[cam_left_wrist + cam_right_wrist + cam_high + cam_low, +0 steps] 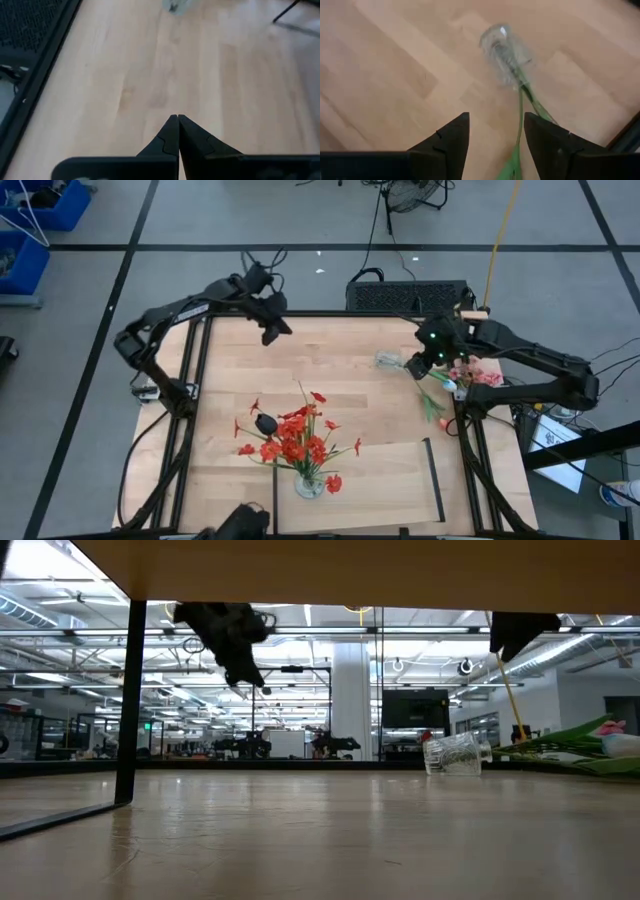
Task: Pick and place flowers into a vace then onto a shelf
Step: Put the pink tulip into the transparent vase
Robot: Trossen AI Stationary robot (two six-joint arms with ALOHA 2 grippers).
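Observation:
A clear glass vase [389, 360] lies on its side near the table's far right, also seen in the low view [455, 753] and the right wrist view [501, 47]. Green stems [519, 125] run from its mouth to pink blossoms [475, 374] at the right edge. My right gripper [416, 369] hovers open above those stems [496, 116], its fingers on either side of them, well above the tabletop [520, 632]. My left gripper [272, 332] hangs shut over the far left [178, 117]. A second vase [308, 485] of red flowers [298, 445] stands on the shelf [385, 475].
The shelf's black rails [436, 480] stand at its short sides, one post near the low camera [130, 700]. A pink-red bud [443, 423] lies by the right edge. Bare wood [340, 360] stretches between the two grippers. A black box [410, 296] sits beyond the far edge.

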